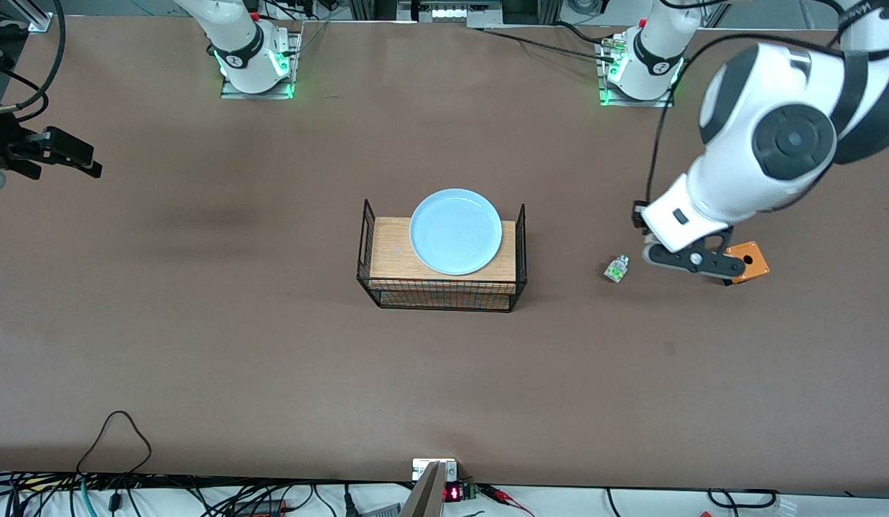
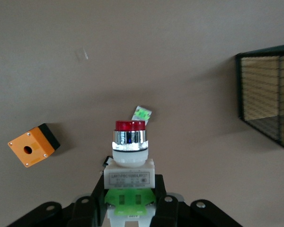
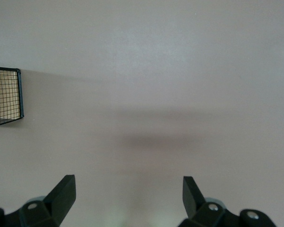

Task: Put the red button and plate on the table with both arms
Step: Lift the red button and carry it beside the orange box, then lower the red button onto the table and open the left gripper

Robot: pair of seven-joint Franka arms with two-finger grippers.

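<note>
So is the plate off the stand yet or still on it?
Still on it: the plate lies flat on the wooden stand. Right pincer hangs open over bare table.

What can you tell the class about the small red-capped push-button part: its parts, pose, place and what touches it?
The small red-capped push-button part has a translucent red cap, a shiny chrome collar, a white-grey plastic body with a printed label, and a green block at its base. It stands lengthwise in the left claw, whose black fingers clamp the green-and-white end, cap pointing away. It is held up above the matte brown table, near an orange box and a green-and-clear part.
</note>
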